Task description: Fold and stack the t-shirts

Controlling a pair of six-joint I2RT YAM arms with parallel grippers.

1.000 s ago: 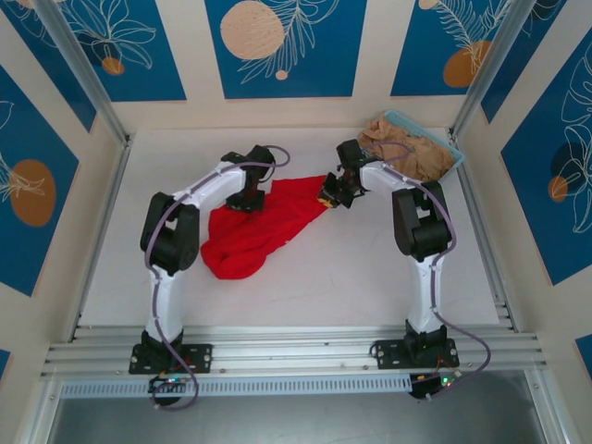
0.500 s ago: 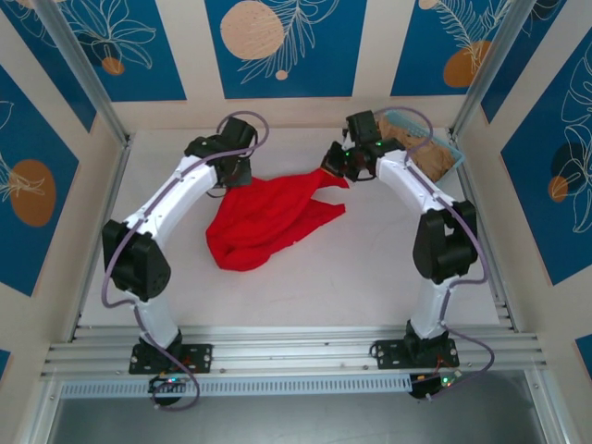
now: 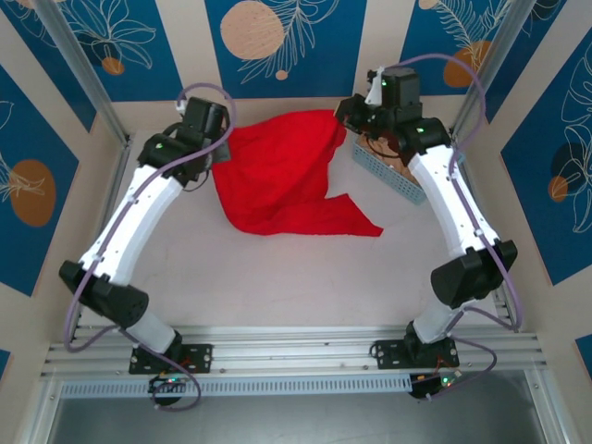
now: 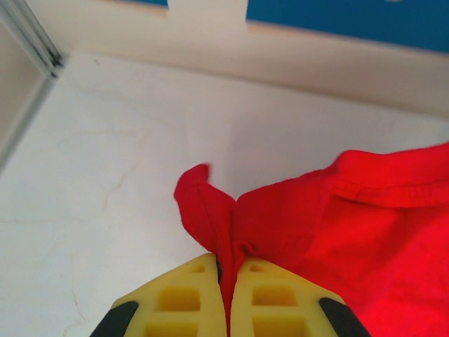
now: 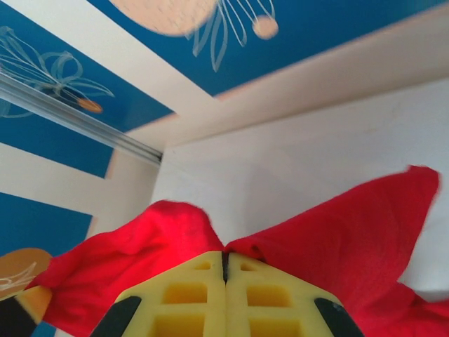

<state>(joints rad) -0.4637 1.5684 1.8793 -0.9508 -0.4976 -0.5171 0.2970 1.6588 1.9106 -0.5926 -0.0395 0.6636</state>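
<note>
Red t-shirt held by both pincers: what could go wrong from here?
The left pincer and right pincer each pinch only a small bunch of the bright red cloth t-shirt, so it may slip out. Its lower corner lies on the white table and may fold under. The right arm passes high over the light blue plastic lattice basket and is well clear of it.

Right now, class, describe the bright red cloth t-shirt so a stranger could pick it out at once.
Find the white table walled by blue leaf-patterned panels. Near its far edge, the bright red cloth t-shirt stretches between the left gripper and right gripper, both shut on it. Red sets it apart from the light blue lattice basket beside it.
</note>
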